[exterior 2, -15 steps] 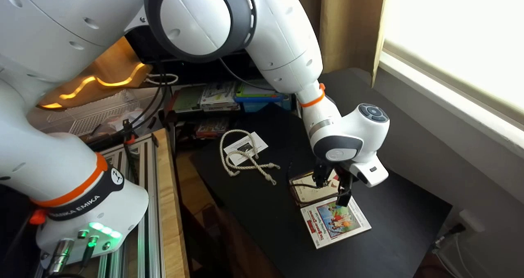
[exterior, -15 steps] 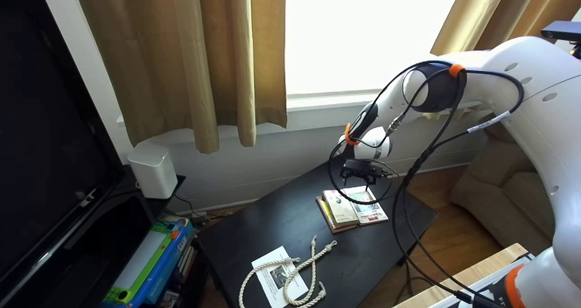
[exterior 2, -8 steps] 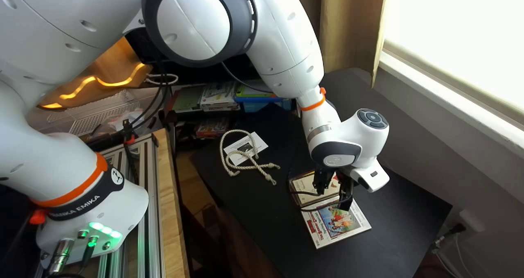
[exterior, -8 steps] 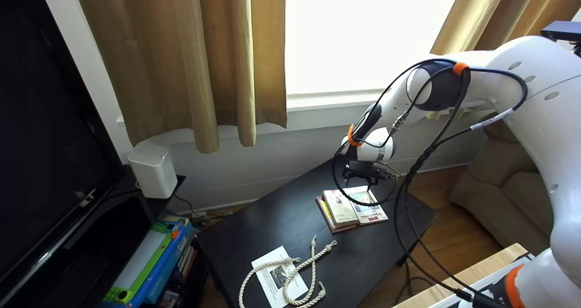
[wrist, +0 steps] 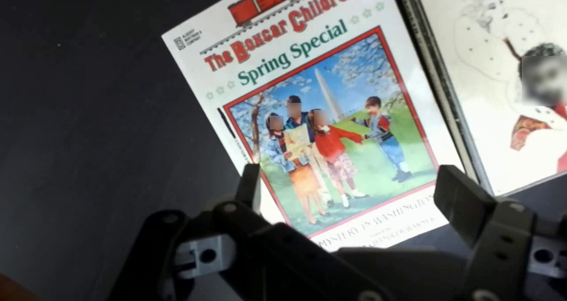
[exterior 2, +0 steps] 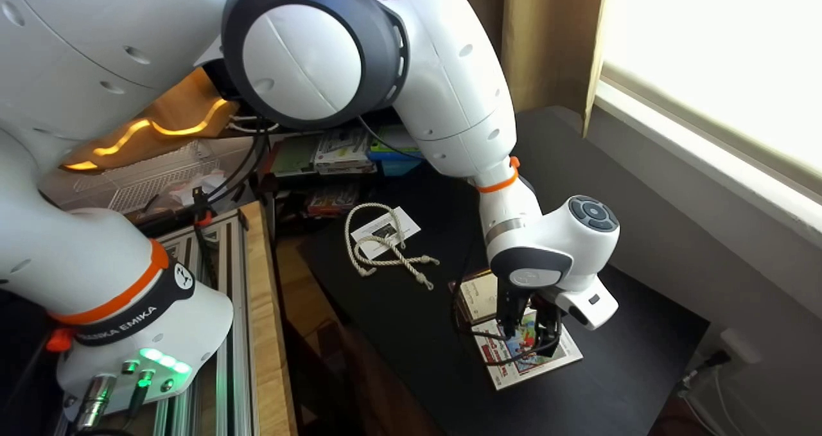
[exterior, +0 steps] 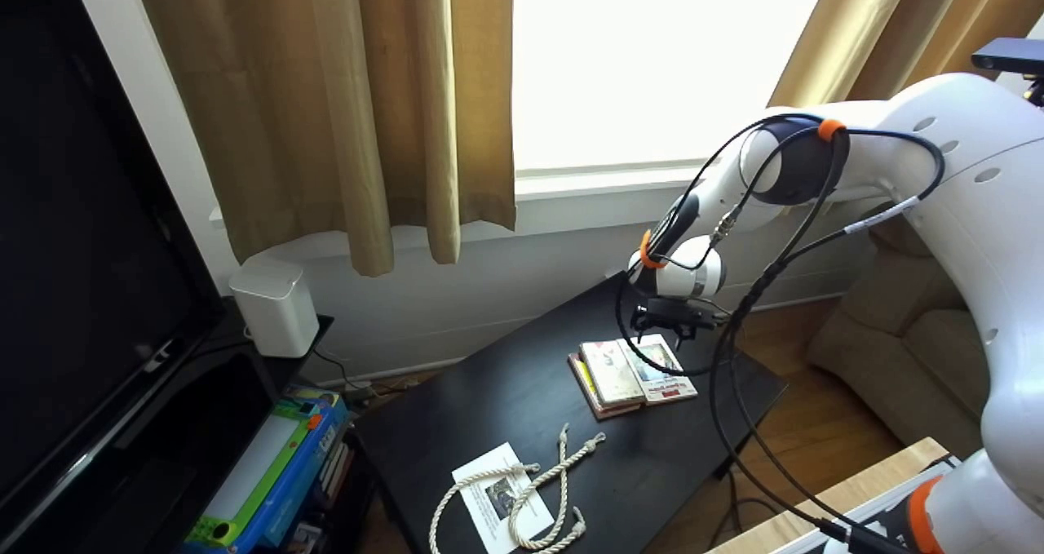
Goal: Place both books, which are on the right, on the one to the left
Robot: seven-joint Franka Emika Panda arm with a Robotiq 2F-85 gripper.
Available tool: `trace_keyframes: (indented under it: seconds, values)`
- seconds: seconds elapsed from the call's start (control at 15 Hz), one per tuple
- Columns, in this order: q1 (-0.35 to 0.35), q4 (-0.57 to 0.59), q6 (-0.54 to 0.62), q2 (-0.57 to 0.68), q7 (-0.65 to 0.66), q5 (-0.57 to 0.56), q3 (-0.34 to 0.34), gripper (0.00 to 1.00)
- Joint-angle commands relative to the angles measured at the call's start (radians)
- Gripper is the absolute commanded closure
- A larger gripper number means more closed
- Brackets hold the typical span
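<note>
When gripping the Boxcar Children book, expect low weight and easy flexing.
Locate flat on the table, right of the book stack in an exterior view; cannot tell whether touching. Note the gripper with jaws spread wide over the cover and nothing held. Judge the thin body likely to bow under hard squeezing, the glossy cover likely to slip. Take hold low across the width, on both long edges; avoid catching the book stack.
</note>
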Motion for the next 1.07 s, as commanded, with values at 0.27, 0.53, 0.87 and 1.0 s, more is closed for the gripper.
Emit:
trace_keyframes:
  seconds: [0.27,0.53,0.87,1.0]
  values:
    - [-0.073,0.067,0.011,0.092,-0.187,-0.058,0.017,0.00]
    - [-0.109,0.118,0.014,0.139,-0.251,-0.068,0.039,0.00]
    - [-0.156,0.171,0.040,0.195,-0.340,-0.076,0.081,0.00]
    - [-0.168,0.191,0.041,0.216,-0.363,-0.080,0.090,0.00]
